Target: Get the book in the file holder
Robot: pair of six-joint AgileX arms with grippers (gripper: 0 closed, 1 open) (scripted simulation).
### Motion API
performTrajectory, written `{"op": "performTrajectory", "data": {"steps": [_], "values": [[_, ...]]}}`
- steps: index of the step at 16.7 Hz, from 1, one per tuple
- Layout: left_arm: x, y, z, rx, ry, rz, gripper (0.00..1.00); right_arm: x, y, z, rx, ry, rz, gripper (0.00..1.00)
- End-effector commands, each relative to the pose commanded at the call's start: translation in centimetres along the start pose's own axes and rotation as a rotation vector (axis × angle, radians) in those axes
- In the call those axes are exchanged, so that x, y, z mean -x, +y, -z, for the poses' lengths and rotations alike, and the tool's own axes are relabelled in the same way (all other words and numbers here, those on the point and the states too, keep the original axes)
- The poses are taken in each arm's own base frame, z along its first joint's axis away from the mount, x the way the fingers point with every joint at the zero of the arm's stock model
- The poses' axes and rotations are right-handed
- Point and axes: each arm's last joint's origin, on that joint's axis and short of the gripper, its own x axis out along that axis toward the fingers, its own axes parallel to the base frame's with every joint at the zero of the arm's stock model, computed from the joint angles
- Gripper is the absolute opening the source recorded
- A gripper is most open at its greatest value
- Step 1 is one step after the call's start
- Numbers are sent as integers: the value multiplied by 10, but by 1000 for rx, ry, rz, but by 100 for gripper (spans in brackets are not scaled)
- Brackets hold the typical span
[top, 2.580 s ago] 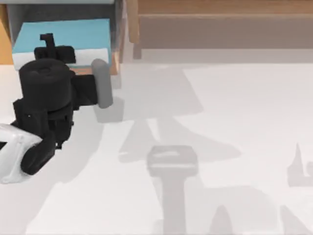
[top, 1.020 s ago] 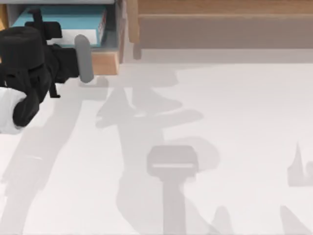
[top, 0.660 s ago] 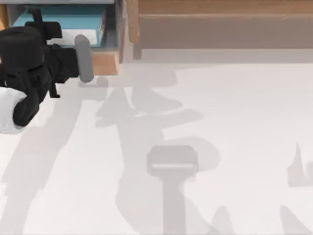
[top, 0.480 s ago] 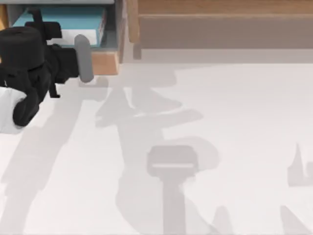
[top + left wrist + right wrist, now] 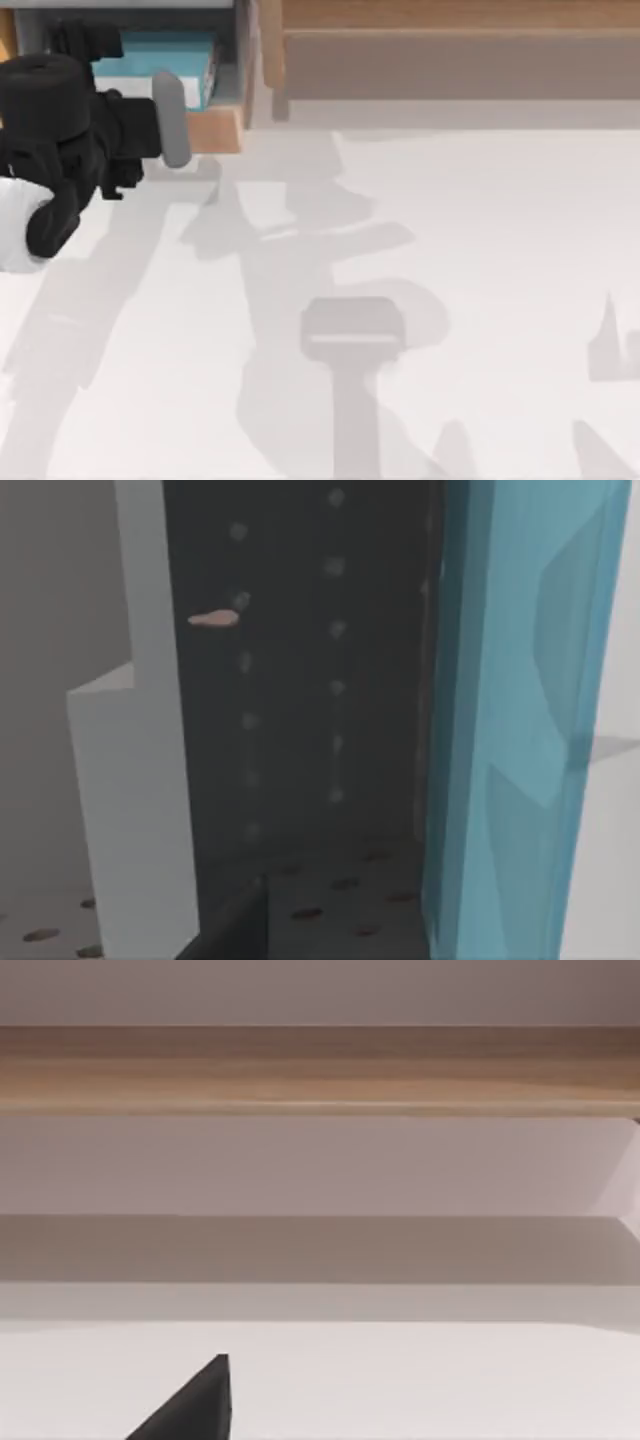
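**Q:** Top view: what is changed since half a second ago?

**A:** The flat light-blue book is seen lying inside the grey-walled, tan-fronted file holder. The left gripper is shifted slightly; whether its fingers are parted cannot be told.

**Q:** And the task?

**A:** It is judged nearly done; release remains unconfirmed.

Far left corner of the tabletop: the file holder, with the book lying inside it. The left end effector sits over the holder's left part. To the right, just beside the holder, runs the long shelf along the far edge.
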Motion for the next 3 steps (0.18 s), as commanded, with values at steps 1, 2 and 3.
{"op": "performTrajectory", "data": {"steps": [1,2,3], "values": [[0,0,0,0,0,0,100,0,0,0,0,0,0,100],[0,0,0,0,0,0,100,0,0,0,0,0,0,100],[0,0,0,0,0,0,100,0,0,0,0,0,0,100]]}}
